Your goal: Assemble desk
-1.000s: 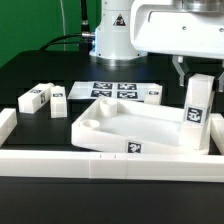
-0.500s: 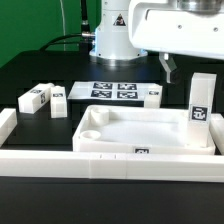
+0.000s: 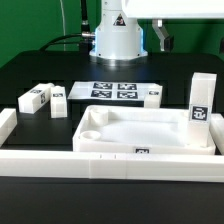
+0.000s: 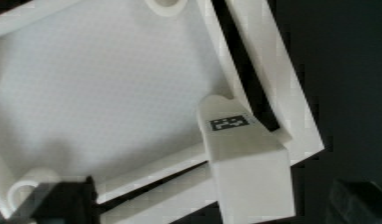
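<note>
Desk: white plastic tray-like desk top (image 3: 140, 128), with a white square tagged leg (image 3: 199, 100) upright at one corner, seen below the pincer (image 3: 163, 36).
Arm: white robot arm (image 3: 118, 35) held high, pointed downward.
Pincer: fingers parted, nothing gripped.

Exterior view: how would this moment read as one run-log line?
white plastic tray-like desk top: rim up | white square tagged leg: upright on its corner, exterior view's right | jaws: above, off leg, state unclear

On the black table (image 3: 40, 65) you see the desk top (image 3: 135, 128) at centre, loose legs (image 3: 35, 97) at 10 o'clock, the marker board (image 3: 112, 90) at 11, a border rail (image 3: 110, 165) at 6.
</note>
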Tool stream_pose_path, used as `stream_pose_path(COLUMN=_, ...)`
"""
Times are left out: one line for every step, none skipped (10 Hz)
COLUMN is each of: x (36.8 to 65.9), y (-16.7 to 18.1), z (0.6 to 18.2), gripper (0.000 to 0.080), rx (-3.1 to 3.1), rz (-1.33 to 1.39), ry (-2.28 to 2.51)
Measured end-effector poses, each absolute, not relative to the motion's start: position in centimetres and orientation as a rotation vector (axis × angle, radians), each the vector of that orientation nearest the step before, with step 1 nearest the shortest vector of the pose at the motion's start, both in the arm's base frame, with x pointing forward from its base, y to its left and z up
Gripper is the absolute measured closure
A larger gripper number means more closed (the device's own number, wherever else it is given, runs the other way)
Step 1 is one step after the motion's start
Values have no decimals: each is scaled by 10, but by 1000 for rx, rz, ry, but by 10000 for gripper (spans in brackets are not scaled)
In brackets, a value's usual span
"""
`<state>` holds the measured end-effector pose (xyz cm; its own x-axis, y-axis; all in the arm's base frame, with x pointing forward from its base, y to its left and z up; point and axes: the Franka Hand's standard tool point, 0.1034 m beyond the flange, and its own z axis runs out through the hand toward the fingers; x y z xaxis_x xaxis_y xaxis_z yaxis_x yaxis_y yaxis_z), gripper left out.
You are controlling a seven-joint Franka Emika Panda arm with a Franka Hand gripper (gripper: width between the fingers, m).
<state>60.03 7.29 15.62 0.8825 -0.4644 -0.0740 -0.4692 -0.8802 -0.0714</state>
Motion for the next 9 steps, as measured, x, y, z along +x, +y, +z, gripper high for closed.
stream_pose_path(x=600, y=73, z=156, gripper=150, rx=-2963, rz=84, ry=736)
stream_pose_path(x=600, y=73, z=156, gripper=150, rx=-2963, rz=84, ry=736)
stream_pose_path(x=600, y=73, z=155, gripper=150, rx=-2964, rz=85, ry=736)
stream_pose_path(x=600, y=73, z=155, gripper=150, rx=-2964, rz=85, ry=736)
stream_pose_path(x=599, y=73, z=155, gripper=150, rx=-2965, rz=87, ry=731)
stream_pose_path(x=584, y=73, z=153, gripper=150, rx=-3001, rz=67, ry=549)
stream_pose_path(x=562, y=70, z=149, gripper=150, rx=-3027, rz=44, ry=394)
stream_pose_path(x=547, y=66, z=141, gripper=150, rx=-3040, rz=25, ry=306)
stream_pose_path(x=539, y=62, z=135, gripper=150, rx=-3033, rz=35, ry=295)
